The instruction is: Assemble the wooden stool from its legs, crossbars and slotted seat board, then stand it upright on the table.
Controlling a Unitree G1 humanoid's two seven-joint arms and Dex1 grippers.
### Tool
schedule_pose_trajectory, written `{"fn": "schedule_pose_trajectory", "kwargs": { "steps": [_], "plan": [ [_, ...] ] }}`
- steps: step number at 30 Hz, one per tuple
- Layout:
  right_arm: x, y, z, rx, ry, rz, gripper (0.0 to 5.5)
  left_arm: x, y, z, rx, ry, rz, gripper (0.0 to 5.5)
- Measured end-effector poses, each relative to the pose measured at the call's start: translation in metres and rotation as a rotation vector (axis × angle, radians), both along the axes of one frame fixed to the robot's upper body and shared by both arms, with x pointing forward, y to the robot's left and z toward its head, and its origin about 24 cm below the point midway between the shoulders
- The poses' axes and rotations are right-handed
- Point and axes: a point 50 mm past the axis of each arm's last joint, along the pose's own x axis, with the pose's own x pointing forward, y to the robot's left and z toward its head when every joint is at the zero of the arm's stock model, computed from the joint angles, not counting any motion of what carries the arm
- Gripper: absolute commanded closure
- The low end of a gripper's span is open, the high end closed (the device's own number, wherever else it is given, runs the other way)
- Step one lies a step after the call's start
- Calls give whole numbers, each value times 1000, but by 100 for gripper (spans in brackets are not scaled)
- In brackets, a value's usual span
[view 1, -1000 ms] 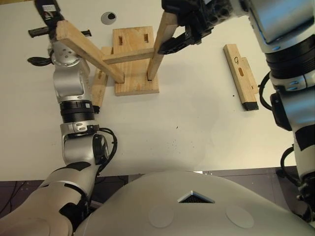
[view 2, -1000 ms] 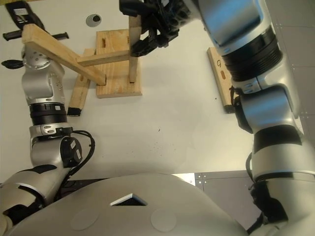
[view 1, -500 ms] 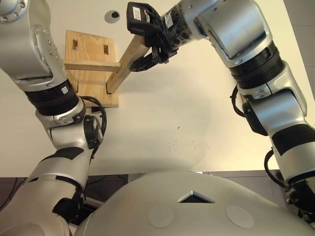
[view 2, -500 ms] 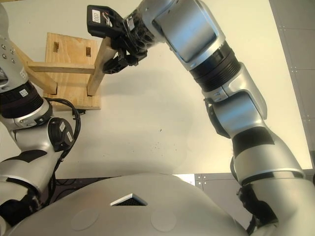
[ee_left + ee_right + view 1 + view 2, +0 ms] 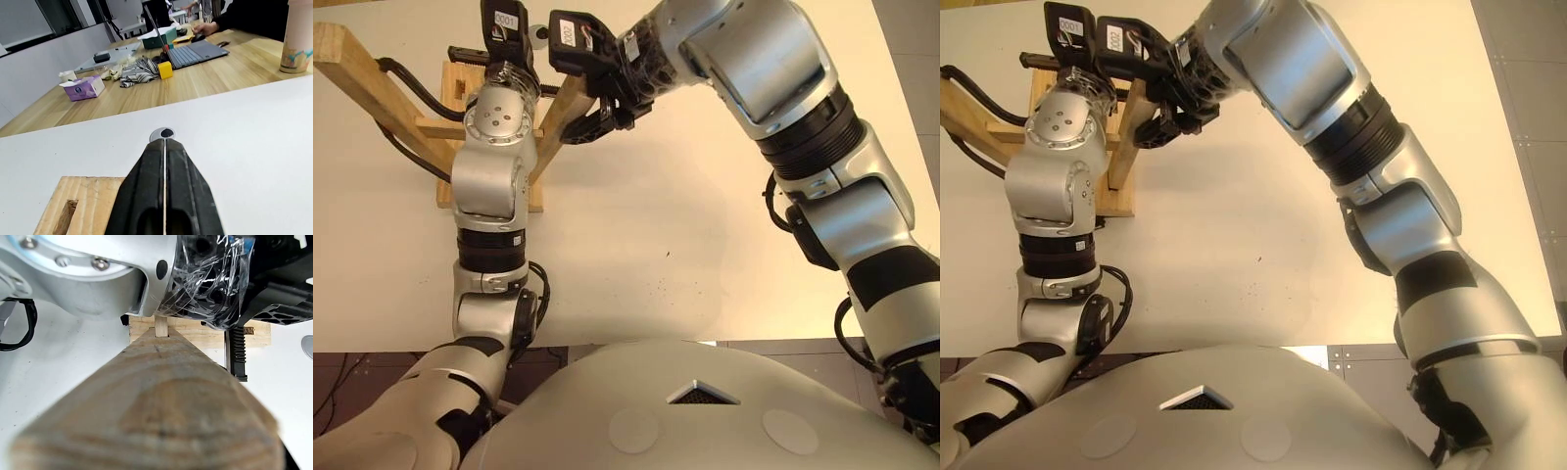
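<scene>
The slotted seat board (image 5: 1118,201) lies flat at the table's far left. A wooden leg (image 5: 558,127) stands tilted in it, and my right gripper (image 5: 592,103) is shut on its upper part; one finger (image 5: 234,352) runs alongside the wood. A second leg (image 5: 357,64) slants up and to the left from the board. A thin crossbar (image 5: 435,127) joins the two legs. My left gripper (image 5: 165,144) is shut with nothing in it. It hangs over the board's far edge (image 5: 83,200), close beside the right gripper.
A round cable hole (image 5: 164,132) sits in the white table (image 5: 705,215) just beyond the board. The table's front edge runs close to my body, and its right edge (image 5: 1489,117) borders grey floor. My two arms crowd each other over the board.
The seat board has shifted to the left. My left gripper has left the end of the slanting leg and now sits beside the right gripper. The right gripper still holds its leg.
</scene>
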Motion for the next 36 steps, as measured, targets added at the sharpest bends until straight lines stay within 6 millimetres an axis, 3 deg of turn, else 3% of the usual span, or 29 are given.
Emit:
{"fn": "schedule_pose_trajectory", "kwargs": {
  "steps": [3,5,7,10,11,13,15,17,19,20,22,24,26,27,29,31,32,34,36],
  "plan": [
    [-1,2,0,3,-2,1,347,1,-2,4,-60,-87,-24,550],
    [-2,4,4,9,-7,22,347,-5,-6,20,-147,-254,-80,550],
    [-4,8,5,15,-7,40,347,-9,-14,66,-189,-479,-157,550],
    [-4,8,3,12,3,45,347,-29,-19,159,-213,-865,-259,550],
    [-3,8,3,13,3,45,347,-35,-18,177,-240,-926,-281,550],
    [-3,8,3,14,1,46,347,-47,-3,218,-352,-1036,-291,550],
    [-3,8,3,15,1,47,347,-58,24,252,-437,-1114,-264,550],
    [-3,8,3,16,1,46,347,-62,77,274,-466,-1089,-115,550],
    [-3,8,3,18,0,46,347,-63,127,271,-456,-943,62,550],
    [-3,8,3,19,-2,46,347,-69,164,264,-460,-827,196,550],
    [-3,7,3,18,0,42,347,-90,211,248,-424,-668,410,550],
    [-2,6,2,14,3,30,347,-107,235,239,-321,-577,522,550],
    [-2,4,1,13,5,20,347,-104,245,207,-229,-401,581,550],
    [-2,4,1,13,5,17,347,-88,239,174,-226,-272,561,550],
    [-2,5,1,19,4,16,347,-58,208,119,-240,-95,469,550],
    [-2,5,3,26,1,19,347,-28,148,71,-287,12,334,550],
    [-2,5,3,20,-1,17,347,-19,117,58,-307,40,265,550],
    [8,-19,-10,-40,46,-65,347,-10,77,62,-286,-12,204,550],
    [10,-27,-24,-92,70,-110,347,-1,48,77,-244,-75,135,550]
  ]
}}
